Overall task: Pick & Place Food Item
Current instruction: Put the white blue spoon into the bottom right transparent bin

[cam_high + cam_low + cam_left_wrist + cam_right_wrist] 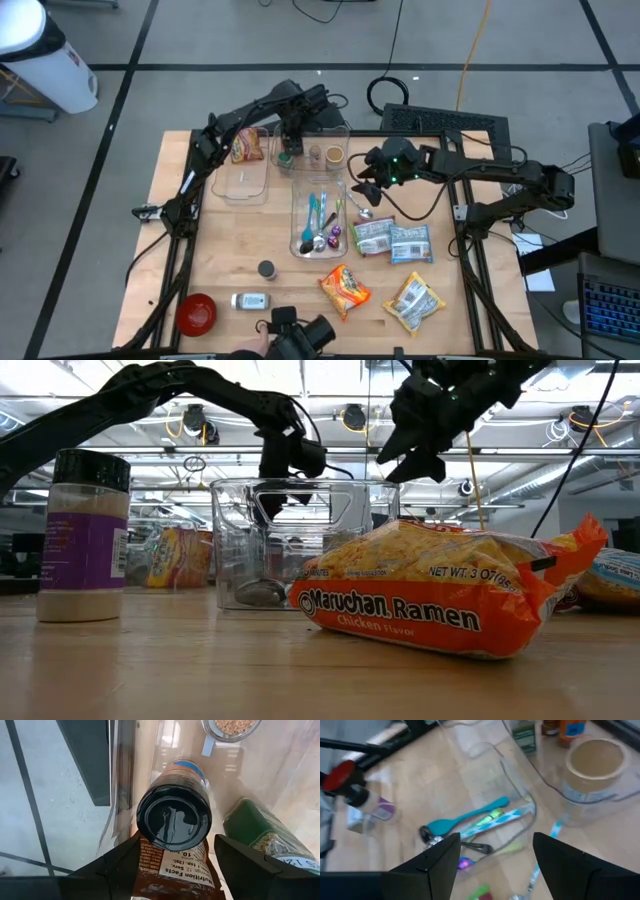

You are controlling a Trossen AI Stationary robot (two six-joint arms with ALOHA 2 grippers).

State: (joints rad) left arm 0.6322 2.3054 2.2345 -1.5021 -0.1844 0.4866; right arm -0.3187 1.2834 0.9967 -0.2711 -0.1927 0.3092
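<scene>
A wooden desk (pixel 225 260) stands on a grey floor crossed by dark lines, with a black mesh panel just past its far edge.

In the far clear bin (pixel 325 150) a black-capped jar (pixel 175 817) stands upright, a green-lidded jar (pixel 260 832) just beside it and an open cup of tan grains (pixel 231 727) farther along. The left gripper (pixel 175 865) hangs directly over the black cap, its fingers (pixel 120 870) spread to either side of the jar and not touching it; nothing is held.

Left of that bin lies a glass dish (pixel 245 175) with a ramen packet (pixel 245 145) at its far end. In the middle of the desk a long clear tray (pixel 318 220) holds a teal spatula (pixel 467 815) and other utensils. The right gripper (pixel 495 865) hovers above this tray's far right side, fingers (pixel 437 865) parted and empty.

On the near half lie a Maruchan ramen pack (pixel 440 600), another snack bag (pixel 415 300) to its right and two flat pouches (pixel 392 238) beyond them. On the near left are a spice shaker (pixel 88 535), a second capped spice bottle and a red bowl (pixel 196 313).
</scene>
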